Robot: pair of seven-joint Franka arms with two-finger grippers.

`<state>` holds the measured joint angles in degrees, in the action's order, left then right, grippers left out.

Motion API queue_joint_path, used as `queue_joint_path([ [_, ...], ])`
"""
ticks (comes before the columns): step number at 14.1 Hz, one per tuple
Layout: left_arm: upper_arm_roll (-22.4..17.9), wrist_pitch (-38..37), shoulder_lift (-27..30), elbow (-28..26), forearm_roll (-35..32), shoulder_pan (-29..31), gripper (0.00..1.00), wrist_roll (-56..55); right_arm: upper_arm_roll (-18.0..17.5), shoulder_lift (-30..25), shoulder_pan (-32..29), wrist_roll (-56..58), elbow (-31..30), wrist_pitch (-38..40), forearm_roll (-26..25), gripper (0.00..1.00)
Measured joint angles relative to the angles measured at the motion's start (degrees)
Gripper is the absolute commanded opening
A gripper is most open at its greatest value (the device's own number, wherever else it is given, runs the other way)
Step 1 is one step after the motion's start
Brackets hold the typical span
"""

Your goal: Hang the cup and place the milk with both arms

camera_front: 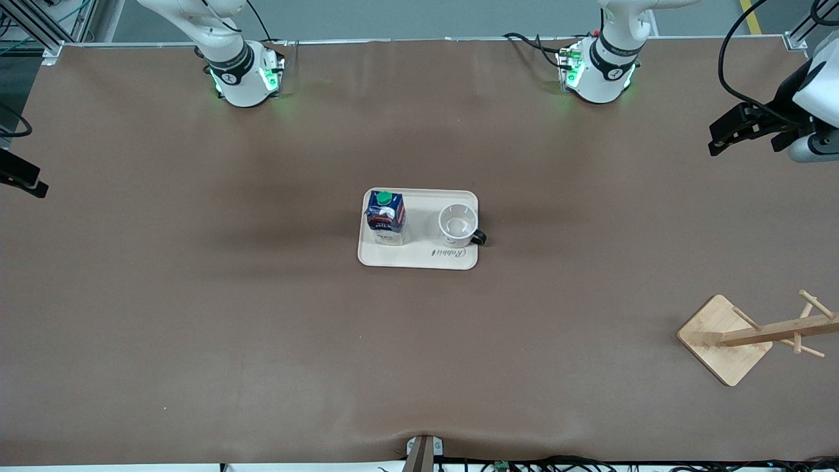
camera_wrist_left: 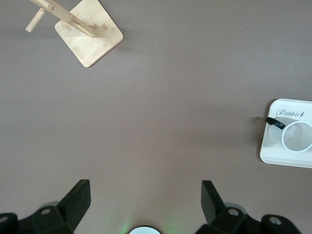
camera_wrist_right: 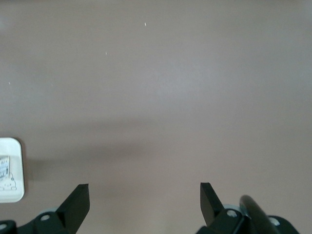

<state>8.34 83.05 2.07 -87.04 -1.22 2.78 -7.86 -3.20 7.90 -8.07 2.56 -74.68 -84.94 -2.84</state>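
A cream tray (camera_front: pixel 419 257) sits at the middle of the brown counter (camera_front: pixel 196 314), and a wooden peg rack (camera_front: pixel 754 334) stands on its square base toward the left arm's end, nearer to the front camera than the tray. Nothing stands between the tray and either arm, and the counter between tray and rack is bare.

The milk (camera_front: pixel 386 216) stands upright on the tray at the end toward the right arm, green cap on top. The cup (camera_front: pixel 457 225) stands upright beside it on the same tray, at the end toward the left arm, its black handle reaching over the tray's edge toward that arm.

The left gripper (camera_front: pixel 747 131) hangs in the air over the left arm's end of the counter, well apart from the cup, its fingers (camera_wrist_left: pixel 78 197) spread wide with nothing between them. The right gripper (camera_front: pixel 23 178) hangs over the right arm's end of the counter, well apart from the milk, its fingers (camera_wrist_right: pixel 78 200) likewise spread and empty; its wrist view catches only a corner of the tray
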Motion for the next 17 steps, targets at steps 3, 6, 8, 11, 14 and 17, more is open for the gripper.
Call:
queue_joint_path([
  [3, 0.0, 0.0, -0.05, -0.02, 0.0, 0.02, 1.0, 0.0, -0.32, 0.02, 0.31, 0.0, 0.0, -0.67, 0.0, 1.0],
  [6, 0.0, 0.0, -0.3, -0.02, 0.0, 0.05, 1.0, 0.0, -0.33, 0.06, 0.3, 0.0, -0.02, -0.67, 0.0, 1.0],
  [8, 0.0, 0.0, -0.66, 0.0, 0.0, 0.09, 1.0, 0.0, -0.34, 0.16, 0.31, 0.0, -0.06, -0.67, 0.0, 1.0],
  [11, 0.17, -0.59, -1.11, -0.17, 0.0, -0.16, 1.0, -0.05, -0.37, 0.56, 0.31, 0.0, -0.15, -0.93, 0.24, 1.0],
  [14, 0.98, -0.92, -1.44, -0.99, 0.05, -0.39, 1.0, -0.9, -0.41, 1.14, 0.31, -0.01, -0.16, -1.14, 1.0, 1.0],
  [17, 4.2, -0.79, -1.81, -2.59, 0.16, -0.48, 1.0, -7.14, -0.38, 1.51, 0.2, -0.01, -0.16, -1.21, 1.12, 1.0],
])
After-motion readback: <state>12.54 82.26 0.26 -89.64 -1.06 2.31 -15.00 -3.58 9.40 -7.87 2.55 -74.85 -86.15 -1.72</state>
